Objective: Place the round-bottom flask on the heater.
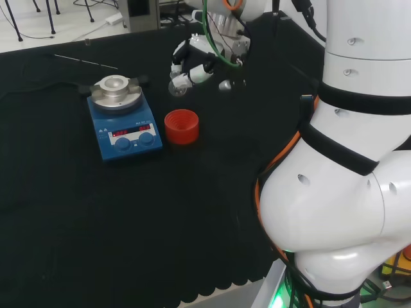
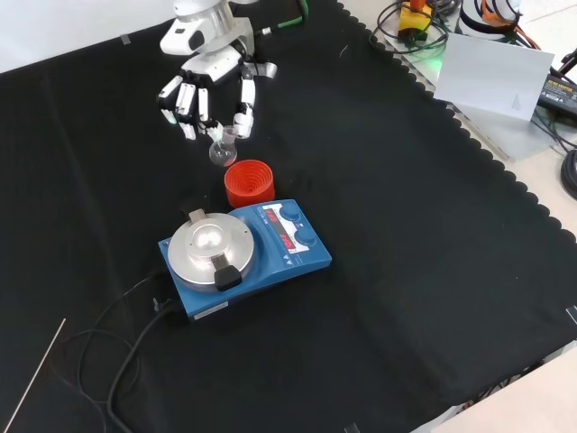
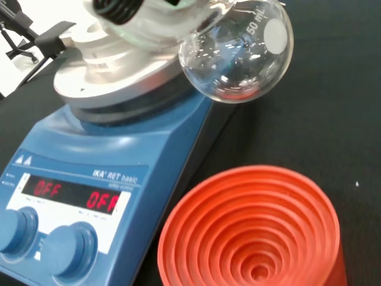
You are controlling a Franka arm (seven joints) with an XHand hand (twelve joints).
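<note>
The hand [image 1: 196,59] hangs above the cloth, fingers curled down, pinching the neck of a small clear round-bottom flask [image 1: 178,87]. In the front view the hand [image 2: 206,83] holds the flask [image 2: 220,152] just behind the red ribbed stand [image 2: 249,183], with the bulb off the cloth. In the wrist view the flask [image 3: 239,55] hangs empty, above and beyond the stand [image 3: 256,232]. The blue heater [image 1: 125,131] with its round silver plate [image 1: 115,90] stands left of the stand [image 1: 182,126] in the head view and nearer the camera in the front view [image 2: 270,257].
The heater's black cable [image 2: 117,361] trails over the cloth toward the front view's lower left. A thin rod [image 1: 85,62] lies beyond the heater. The arm's white links [image 1: 347,160] stand at the head view's right.
</note>
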